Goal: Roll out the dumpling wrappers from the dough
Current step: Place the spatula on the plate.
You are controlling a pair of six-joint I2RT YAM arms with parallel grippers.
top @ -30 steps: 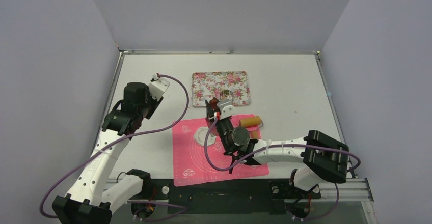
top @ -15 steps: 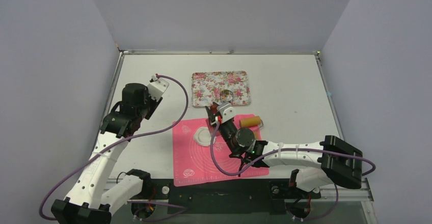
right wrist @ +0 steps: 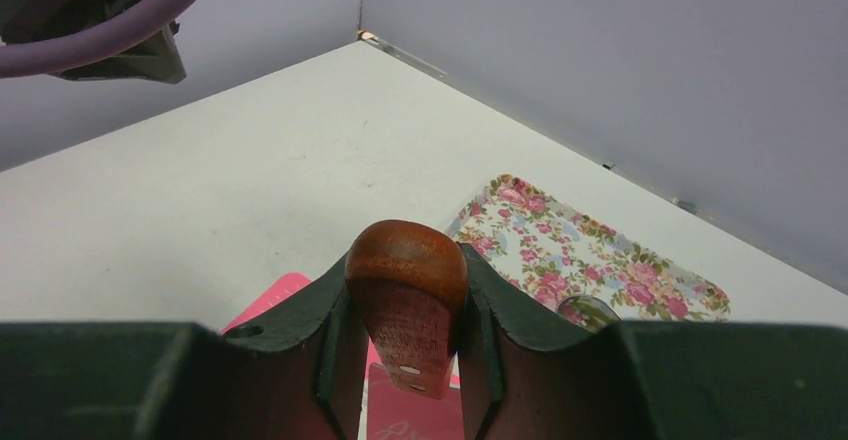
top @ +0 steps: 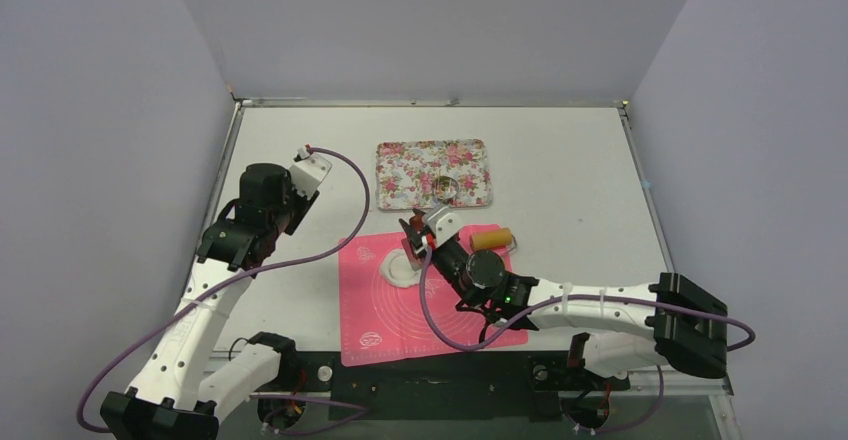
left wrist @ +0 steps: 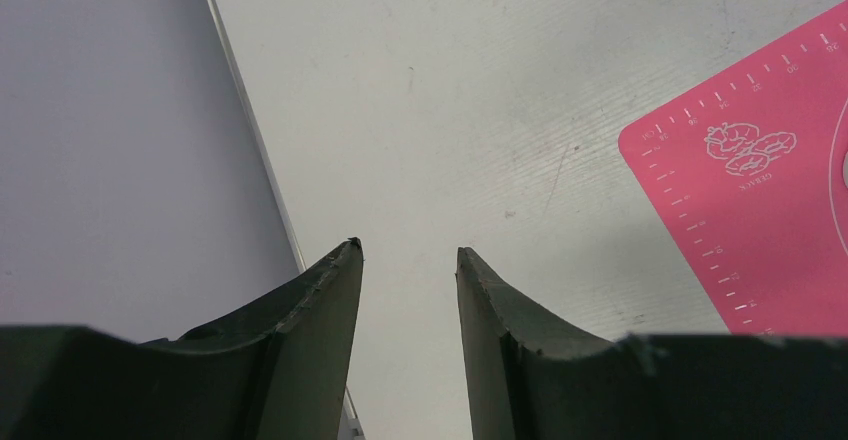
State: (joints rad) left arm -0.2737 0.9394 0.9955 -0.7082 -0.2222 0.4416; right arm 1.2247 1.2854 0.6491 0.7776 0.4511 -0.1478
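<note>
White table (top: 560, 160) inside grey-lilac walls is carrying a pink mat (top: 370, 305) at the near edge and a floral tray (top: 400, 160) behind it. The dough (top: 400, 266) is sitting on the mat's far-left part, a soft white lump, not yet a sheet. We're seeing no cut wrappers. A tan cylinder (top: 492, 238) is lying at the mat's far-right corner, apart from both arms.

We're holding a wooden handle (right wrist: 410, 345) in the right end effector (right wrist: 405, 260). Its jaws are clamping both sides, parted only by the handle's width. From above, that end effector is hovering at the dough's far-right edge; we can't tell if it's touching or just over it. The left end effector (left wrist: 408, 250) is idling partway open with nothing in it, over bare table left of the mat and well apart from the dough.

We're reading the step as bringing the bladed tool onto the dough to cut it. To do it well:
- We're aiming for the lump's middle, not its rim.
- We're pressing evenly and straight down, so the blade is cutting cleanly through the dough.
- We're gripping firmly, so the handle isn't twisting in the jaws.

Orientation: the handle's long axis is running across the fingers, with the rounded knob pointing up and the blade down toward the mat. The dough is looking slightly wider across the table than deep. It has no real front, so we're calling no pointing direction.
</note>
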